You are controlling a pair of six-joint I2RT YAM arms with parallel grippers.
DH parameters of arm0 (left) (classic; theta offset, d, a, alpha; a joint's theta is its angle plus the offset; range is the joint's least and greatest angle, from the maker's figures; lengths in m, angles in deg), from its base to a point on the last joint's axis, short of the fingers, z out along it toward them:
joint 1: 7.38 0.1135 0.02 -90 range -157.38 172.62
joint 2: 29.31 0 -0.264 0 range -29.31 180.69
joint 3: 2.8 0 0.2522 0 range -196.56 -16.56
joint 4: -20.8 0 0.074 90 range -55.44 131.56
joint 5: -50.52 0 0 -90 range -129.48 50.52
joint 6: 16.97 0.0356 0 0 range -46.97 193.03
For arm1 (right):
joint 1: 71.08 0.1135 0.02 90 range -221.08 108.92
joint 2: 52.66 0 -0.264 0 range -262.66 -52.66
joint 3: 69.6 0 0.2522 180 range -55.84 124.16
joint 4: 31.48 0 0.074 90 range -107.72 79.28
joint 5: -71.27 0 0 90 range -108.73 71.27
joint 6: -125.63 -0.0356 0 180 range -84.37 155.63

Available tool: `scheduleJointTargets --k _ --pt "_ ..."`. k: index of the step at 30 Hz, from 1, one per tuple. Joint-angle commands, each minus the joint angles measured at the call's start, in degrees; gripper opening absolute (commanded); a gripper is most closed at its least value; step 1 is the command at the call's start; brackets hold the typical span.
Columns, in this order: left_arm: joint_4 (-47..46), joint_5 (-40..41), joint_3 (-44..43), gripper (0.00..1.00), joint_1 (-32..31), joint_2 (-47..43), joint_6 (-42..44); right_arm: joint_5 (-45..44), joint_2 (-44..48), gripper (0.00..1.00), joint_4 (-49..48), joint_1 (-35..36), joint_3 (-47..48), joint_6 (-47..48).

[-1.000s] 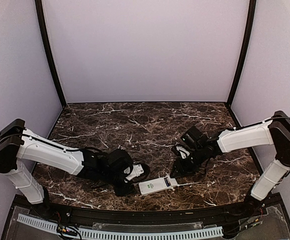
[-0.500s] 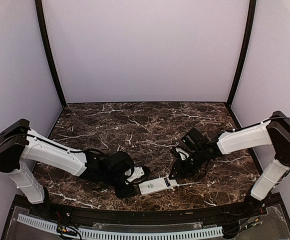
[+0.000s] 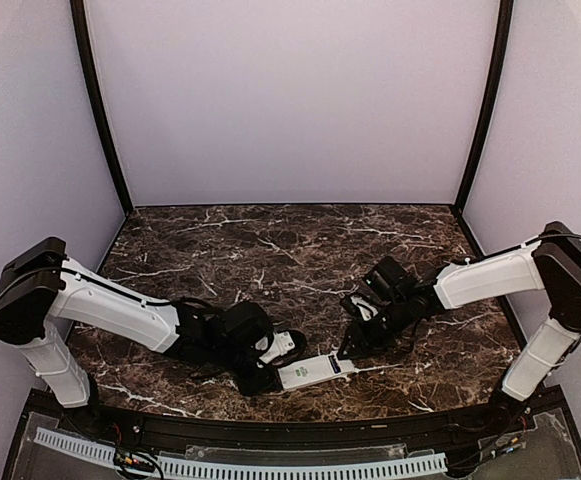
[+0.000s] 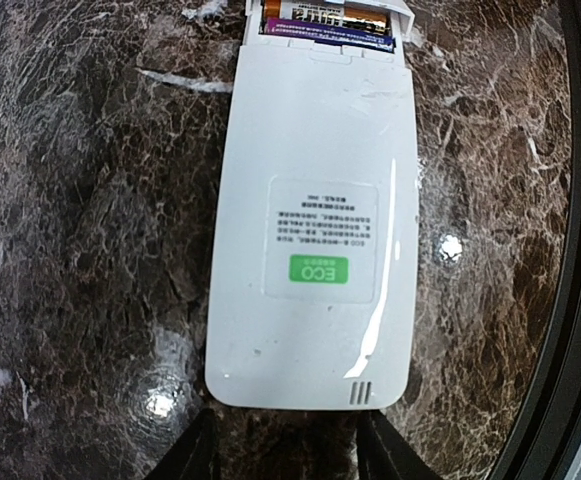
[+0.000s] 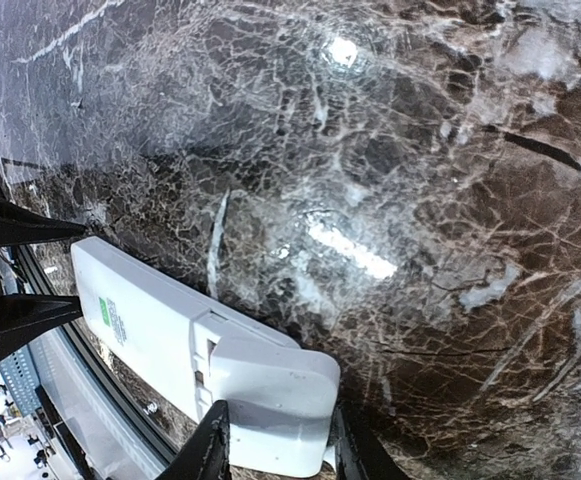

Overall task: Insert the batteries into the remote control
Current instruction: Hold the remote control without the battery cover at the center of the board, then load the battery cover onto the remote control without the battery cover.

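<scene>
The remote control lies face down near the table's front edge, its white back with a green ECO label up. The batteries lie in the open compartment at its far end, one orange-dark, one bluish. My left gripper is open, its fingers just short of the remote's near end, one off each corner. My right gripper is part open at the white cover plate, which sits tilted over the remote's compartment end.
The dark marble table ends in a black raised front rim, close beside the remote. Both arms reach in low over the front of the table, left gripper and right gripper at opposite ends of the remote.
My left gripper has crept right, closer to the remote's near end. My right gripper has shifted slightly toward the remote. The remote itself has stayed put.
</scene>
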Motion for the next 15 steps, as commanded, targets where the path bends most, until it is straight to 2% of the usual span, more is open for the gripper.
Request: scheduleJointTargets --k 1,15 --pt "1.2 -1.2 -0.3 0.45 -0.4 1.3 0.4 0.9 0.7 0.32 -2.3 0.4 -0.5 -0.9" --pt "1.0 -1.2 -0.5 0.45 -0.4 1.7 0.4 -0.6 1.5 0.3 -1.4 1.1 -0.1 -1.5"
